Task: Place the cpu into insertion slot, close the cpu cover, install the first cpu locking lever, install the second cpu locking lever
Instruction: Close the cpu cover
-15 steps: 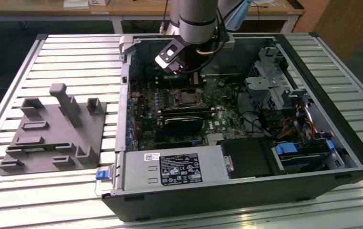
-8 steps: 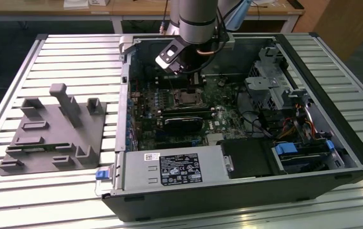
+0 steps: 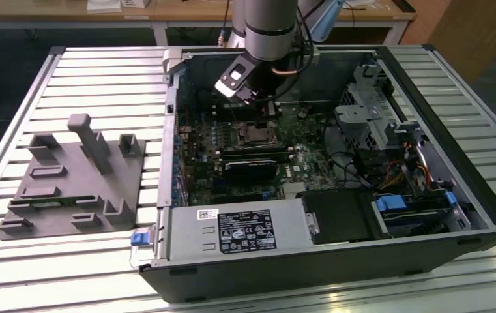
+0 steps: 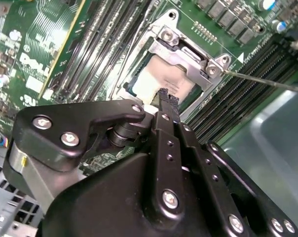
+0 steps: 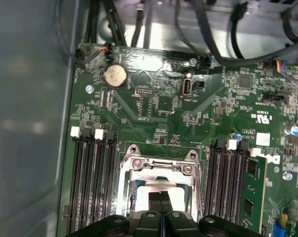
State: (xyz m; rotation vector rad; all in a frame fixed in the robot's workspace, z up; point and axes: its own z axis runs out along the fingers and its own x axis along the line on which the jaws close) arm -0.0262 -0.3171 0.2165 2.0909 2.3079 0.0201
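Cpu [image 4: 154, 81] lay flat on the motherboard [image 4: 20, 39] in second wrist view, pale top framed by the cpu cover [image 4: 186, 52]; gripper [image 4: 164, 96] fingers pressed together w/ nothing between, tips right over the chip. First wrist view: cpu [image 5: 141, 192] inside cover [image 5: 156, 170], gripper [image 5: 161, 197] closed up over it, memory slots [image 5: 90, 187] each side. Exterior view: gripper [image 3: 265, 117] low over insertion slot [image 3: 255, 134], mid-board in pc case [image 3: 317, 267].

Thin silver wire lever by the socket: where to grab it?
Probably mid-shaft on the thin silver wire lever, away from its end at the silvery metal cover frame. Come from above, closing across it: it is slender and runs over long black memory slots.
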